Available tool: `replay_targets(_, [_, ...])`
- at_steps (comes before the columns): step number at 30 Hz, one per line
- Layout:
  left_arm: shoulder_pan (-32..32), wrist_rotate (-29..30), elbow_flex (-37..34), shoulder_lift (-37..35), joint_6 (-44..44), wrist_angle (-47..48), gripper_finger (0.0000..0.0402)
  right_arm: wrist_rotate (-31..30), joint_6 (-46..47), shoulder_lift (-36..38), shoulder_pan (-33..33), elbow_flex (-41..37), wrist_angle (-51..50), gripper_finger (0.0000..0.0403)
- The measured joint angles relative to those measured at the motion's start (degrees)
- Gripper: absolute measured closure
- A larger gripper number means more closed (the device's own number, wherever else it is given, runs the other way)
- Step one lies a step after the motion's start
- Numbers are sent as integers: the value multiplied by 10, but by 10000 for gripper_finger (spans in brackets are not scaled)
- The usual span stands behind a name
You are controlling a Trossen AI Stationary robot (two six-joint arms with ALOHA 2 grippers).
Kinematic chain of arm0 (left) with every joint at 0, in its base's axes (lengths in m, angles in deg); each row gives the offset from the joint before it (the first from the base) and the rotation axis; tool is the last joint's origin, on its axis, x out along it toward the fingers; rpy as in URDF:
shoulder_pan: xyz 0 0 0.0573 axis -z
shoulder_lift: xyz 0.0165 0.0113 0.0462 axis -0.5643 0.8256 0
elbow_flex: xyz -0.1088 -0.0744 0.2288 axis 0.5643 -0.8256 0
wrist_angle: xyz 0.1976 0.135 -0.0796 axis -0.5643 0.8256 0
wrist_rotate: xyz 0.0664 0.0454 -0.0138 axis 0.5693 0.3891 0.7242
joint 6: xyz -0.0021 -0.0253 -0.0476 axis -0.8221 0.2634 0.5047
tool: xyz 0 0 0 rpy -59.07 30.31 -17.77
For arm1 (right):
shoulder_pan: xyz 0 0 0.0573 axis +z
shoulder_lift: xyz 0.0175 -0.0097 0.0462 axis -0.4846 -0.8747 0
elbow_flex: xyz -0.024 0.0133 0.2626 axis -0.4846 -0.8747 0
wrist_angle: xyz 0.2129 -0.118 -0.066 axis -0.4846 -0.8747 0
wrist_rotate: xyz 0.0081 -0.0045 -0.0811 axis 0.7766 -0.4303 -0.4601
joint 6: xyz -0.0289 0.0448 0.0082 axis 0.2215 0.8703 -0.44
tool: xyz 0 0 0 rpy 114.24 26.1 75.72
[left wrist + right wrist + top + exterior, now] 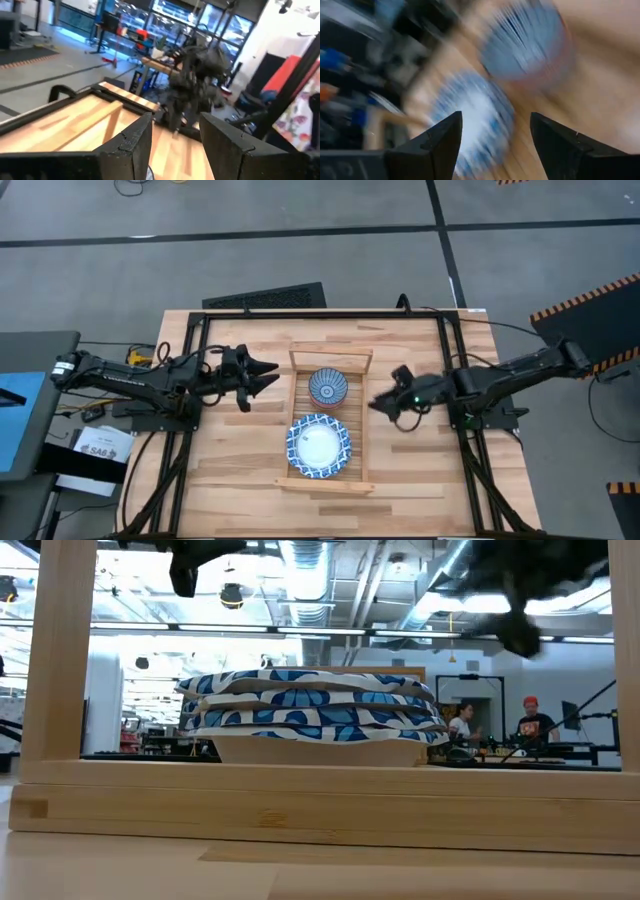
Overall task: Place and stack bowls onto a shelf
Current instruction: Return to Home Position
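The shelf (pixel 357 420) is a light-wood slatted rack at the table's middle. A stack of wide blue-and-white bowls (pixel 318 445) sits on its near half; the low view shows several of these bowls (pixel 310 712) nested. A smaller deep blue-patterned bowl (pixel 328 387) stands on the far half. My left gripper (pixel 272 375) hangs open to the left of the shelf, beside the small bowl, and holds nothing (pixel 175 132). My right gripper (pixel 375 404) hangs open just right of the shelf and holds nothing (pixel 495 125). Its wrist view looks down on both the wide bowls (pixel 470 115) and the small bowl (pixel 530 40).
A black frame (pixel 300 313) runs round the plank table (pixel 240 450). Bare planks lie left and right of the shelf. A dark keyboard-like object (pixel 265 297) lies past the far edge. In the low view, people sit in the room behind (pixel 530 720).
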Motion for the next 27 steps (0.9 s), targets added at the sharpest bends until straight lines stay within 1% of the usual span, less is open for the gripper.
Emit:
replay_targets(4, [0, -18, 0, -13, -2, 2, 253, -10, -119, 5, -32, 0, 168, 146])
replay_targets(7, [0, -24, 1, -26, -10, 4, 253, -10, -180, 5, -50, 1, 218, 158])
replay_targets(11, [0, -41, 0, -58, -21, 51, 260, -10, -217, 5, -62, 0, 214, 183])
replay_targets(14, [0, -72, 0, -90, -40, 90, 290, -10, -236, 5, -63, 0, 217, 218])
replay_targets(16, [0, -85, 0, -117, -63, 123, 327, -9, -236, 5, -63, 0, 222, 257])
replay_targets(18, [0, -90, 0, -144, -81, 156, 372, -8, -238, 5, -62, 0, 230, 310])
replay_targets(19, [0, -90, 0, -159, -87, 175, 386, -8, -240, 5, -62, 0, 232, 340])
replay_targets(20, [0, -90, -1, -173, -92, 193, 392, -8, -245, 5, -62, 0, 234, 369])
replay_targets(21, [0, -90, -4, -186, -96, 197, 394, -8, -256, 5, -62, 0, 237, 382])
replay_targets(24, [0, -95, -38, -235, -105, 192, 400, -6, -281, 5, -62, 0, 240, 378])
replay_targets(27, [0, -96, -89, -288, -106, 158, 401, -5, -301, 5, -62, 0, 239, 375])
